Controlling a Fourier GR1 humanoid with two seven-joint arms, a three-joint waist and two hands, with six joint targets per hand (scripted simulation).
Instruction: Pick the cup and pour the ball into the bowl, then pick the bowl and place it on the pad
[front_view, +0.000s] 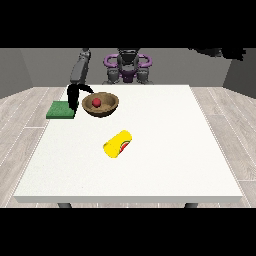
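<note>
A brown bowl (106, 109) stands on the table at the back left with a red ball (96, 102) inside it. The yellow cup (117, 144) lies on its side near the table's middle. A green pad (60, 110) lies flat at the table's left edge. The hand at the view's left (74, 98) hangs between the pad and the bowl's left rim. Its fingers point down, open, and one thin part arches over to the rim. The bowl rests on the table. A dark shape (217, 52) at the top right is cut off; I cannot tell whether it is the other hand.
The white table (165, 165) stretches wide to the right and front of the cup. The robot's torso (127, 67) stands behind the far edge. The pad sits about a hand's width left of the bowl.
</note>
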